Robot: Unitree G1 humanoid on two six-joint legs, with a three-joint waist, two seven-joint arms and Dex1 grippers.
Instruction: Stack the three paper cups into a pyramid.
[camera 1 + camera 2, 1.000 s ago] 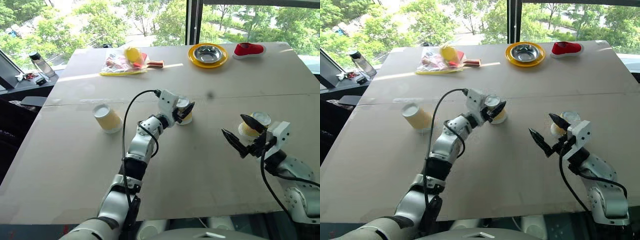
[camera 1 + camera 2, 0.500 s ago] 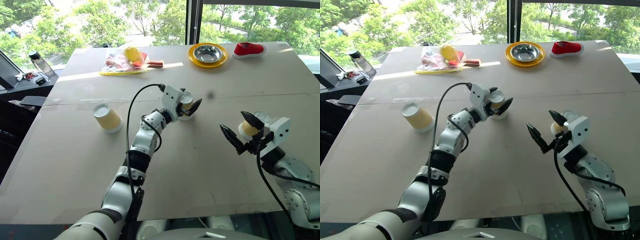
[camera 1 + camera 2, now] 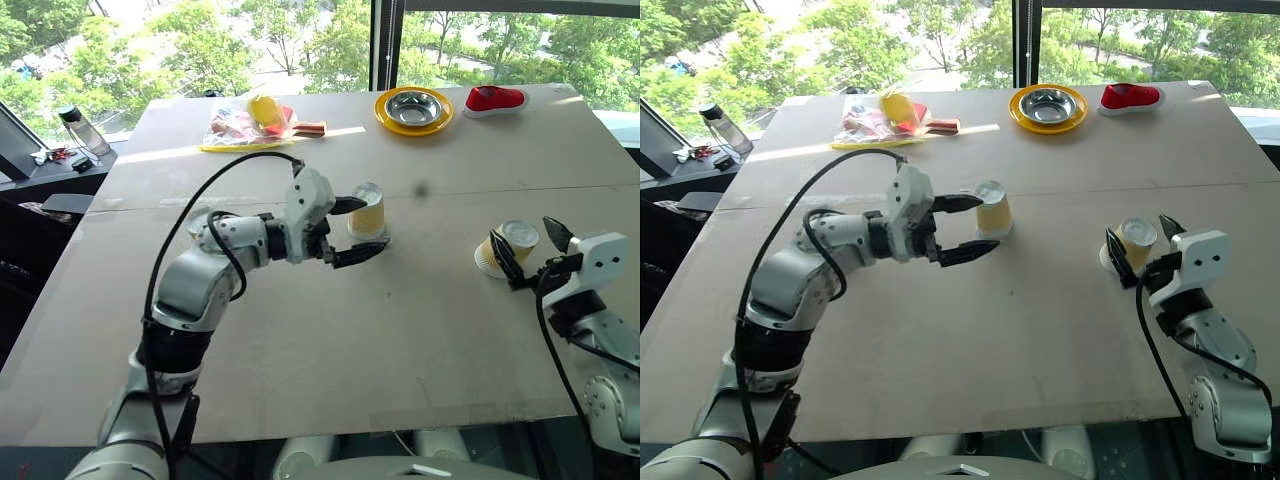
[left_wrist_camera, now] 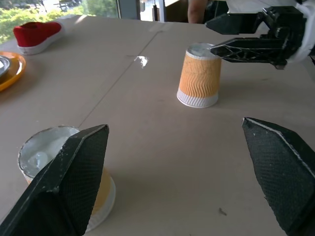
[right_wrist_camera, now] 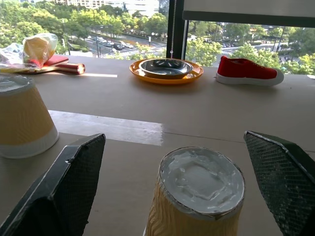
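Plainly, both claws gape empty: the left claw (image 3: 357, 230) just beside the middle cup (image 3: 368, 214); the right claw (image 3: 527, 254) straddling the right cup (image 3: 505, 247). Either could knock its cup over if a finger clips it while closing.

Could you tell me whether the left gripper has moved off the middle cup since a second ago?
Yes. The left gripper has let go and pulled back to the left, off the middle cup.

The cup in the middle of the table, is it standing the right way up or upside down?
Upside down. The middle cup rests on its wide white rim, with its closed narrow base facing up.

Three cups (image 3: 367, 212) (image 3: 505, 245), one bowl (image 3: 413, 107) (one shoe (image 3: 497, 98))
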